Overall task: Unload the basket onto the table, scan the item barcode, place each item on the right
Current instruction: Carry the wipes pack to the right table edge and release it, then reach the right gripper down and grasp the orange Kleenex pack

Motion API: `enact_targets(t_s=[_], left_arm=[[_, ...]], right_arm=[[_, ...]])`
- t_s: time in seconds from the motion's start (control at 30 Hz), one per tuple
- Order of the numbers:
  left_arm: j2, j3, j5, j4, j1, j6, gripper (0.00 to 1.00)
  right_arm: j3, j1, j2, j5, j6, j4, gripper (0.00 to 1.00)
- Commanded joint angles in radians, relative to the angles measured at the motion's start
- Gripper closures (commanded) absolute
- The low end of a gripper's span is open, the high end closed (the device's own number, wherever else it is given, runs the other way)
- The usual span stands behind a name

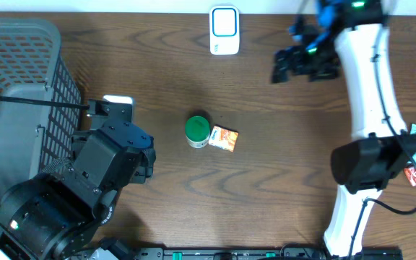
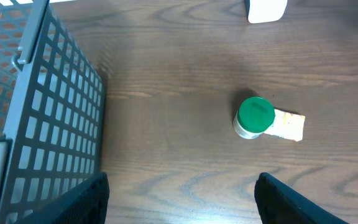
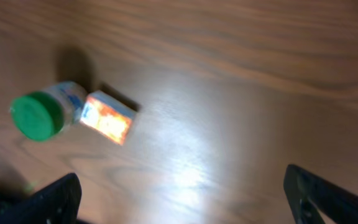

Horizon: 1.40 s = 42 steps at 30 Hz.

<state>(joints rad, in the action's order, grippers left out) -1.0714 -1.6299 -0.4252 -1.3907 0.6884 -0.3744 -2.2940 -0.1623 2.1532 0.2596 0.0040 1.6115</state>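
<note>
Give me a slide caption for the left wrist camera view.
Open left pincer over the table, green-lidded jar beside a small orange box, grey mesh basket at left.

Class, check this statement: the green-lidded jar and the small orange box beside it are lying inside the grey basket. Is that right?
Not quite. The green-lidded jar and the small orange box beside it are out on the bare table, not inside the grey basket, which stands apart from them at the table's edge. The overhead view shows this.

My overhead camera looks straight down over the table (image 1: 266, 188). Both wrist cameras, closer in, share the green-lidded jar (image 2: 255, 116) and orange box (image 2: 289, 126).
</note>
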Motion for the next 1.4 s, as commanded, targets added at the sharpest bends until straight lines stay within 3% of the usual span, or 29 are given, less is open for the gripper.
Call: enact_targets(t_s=[0.0, 0.1, 0.27, 0.47, 0.63, 1.1, 1.37], left_arm=[[0.0, -0.01, -0.013, -0.004, -0.003, -0.013, 0.25], [0.0, -0.01, -0.013, -0.004, -0.003, -0.013, 0.25], [0.0, -0.01, -0.013, -0.004, -0.003, -0.013, 0.25], [0.0, -0.01, -0.013, -0.004, -0.003, -0.013, 0.25], [0.0, -0.01, -0.013, -0.004, -0.003, -0.012, 0.25], [0.0, -0.01, -0.013, -0.004, -0.003, -0.013, 0.25], [0.0, -0.01, -0.013, -0.004, -0.003, -0.013, 0.25]], right_arm=[[0.086, -0.083, 0.014, 0.071, 0.071, -0.064, 0.01], [0.157, -0.153, 0.014, 0.06, 0.07, -0.115, 0.01], [0.338, -0.256, 0.014, -0.003, 0.629, -0.171, 0.01], [0.582, -0.338, 0.014, -0.004, 0.836, -0.435, 0.01], [0.682, -0.356, 0.014, -0.013, 0.857, -0.565, 0.01], [0.686, -0.375, 0.028, -0.131, 0.862, -0.618, 0.01], [0.686, -0.429, 0.04, -0.144, 0.994, -0.609, 0.01]])
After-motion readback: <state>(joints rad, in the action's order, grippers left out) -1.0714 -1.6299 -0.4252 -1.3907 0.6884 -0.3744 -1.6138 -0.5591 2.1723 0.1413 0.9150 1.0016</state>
